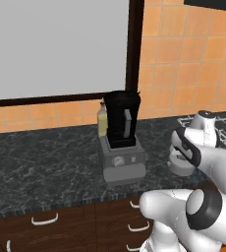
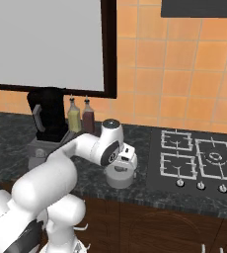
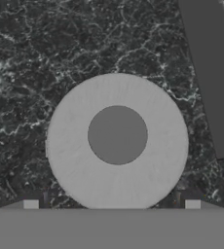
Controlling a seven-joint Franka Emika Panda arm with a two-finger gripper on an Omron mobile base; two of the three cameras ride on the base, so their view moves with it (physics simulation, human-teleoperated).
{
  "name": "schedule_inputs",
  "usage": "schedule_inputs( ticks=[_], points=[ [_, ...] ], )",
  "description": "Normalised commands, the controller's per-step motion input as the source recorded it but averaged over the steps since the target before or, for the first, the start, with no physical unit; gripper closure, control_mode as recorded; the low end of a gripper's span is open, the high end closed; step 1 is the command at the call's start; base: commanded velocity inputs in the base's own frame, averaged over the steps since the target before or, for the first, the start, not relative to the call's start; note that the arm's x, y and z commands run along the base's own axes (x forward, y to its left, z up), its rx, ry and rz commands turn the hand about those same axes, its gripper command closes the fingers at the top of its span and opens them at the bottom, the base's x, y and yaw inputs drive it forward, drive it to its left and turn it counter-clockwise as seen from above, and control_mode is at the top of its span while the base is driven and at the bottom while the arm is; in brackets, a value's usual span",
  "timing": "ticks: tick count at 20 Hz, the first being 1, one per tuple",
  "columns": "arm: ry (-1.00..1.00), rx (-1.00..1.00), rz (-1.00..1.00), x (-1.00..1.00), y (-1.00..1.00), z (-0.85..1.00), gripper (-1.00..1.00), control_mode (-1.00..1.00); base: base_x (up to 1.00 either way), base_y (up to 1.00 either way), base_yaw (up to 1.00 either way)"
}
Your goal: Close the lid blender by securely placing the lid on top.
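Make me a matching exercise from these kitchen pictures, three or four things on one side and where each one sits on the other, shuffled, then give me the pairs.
Things:
1. lid
2. blender
3. yellow bottle
4. stove

Places:
A. just behind the blender, by the tiled wall
B. flat on the dark counter, right under the pincer
C. set into the counter on the right
D. on the counter below the window, jar still uncovered

Pairs: 1-B, 2-D, 3-A, 4-C

A: Lid (image 3: 117, 142)? Pale grey disc, raised knob, flat on dark worktop (image 3: 26, 73).
B: Blender (image 1: 121, 142) — grey base, black jar upright, uncovered, well apart from it
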Motion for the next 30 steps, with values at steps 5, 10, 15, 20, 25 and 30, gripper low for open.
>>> schedule_inputs(
  ticks=[5,10,15,20,25,30],
  points=[
    [0.0,0.01,0.0,0.19,-0.12,-0.07,-1.0,-1.0,0.0,0.0,0.0],
    [0.0,0.0,0.0,0.14,-0.04,-0.18,-1.0,-1.0,0.0,0.0,0.0],
    [0.0,0.0,0.0,0.11,0.0,-0.24,-1.0,-1.0,0.0,0.0,0.0],
    [0.0,0.0,0.0,0.06,0.0,-0.29,-1.0,-1.0,0.0,0.0,0.0],
    [0.02,0.0,0.0,0.03,0.0,-0.35,1.0,-1.0,0.0,0.0,0.0],
    [0.06,0.0,0.0,0.0,0.0,-0.42,1.0,-1.0,0.0,0.0,0.0]
  ],
)
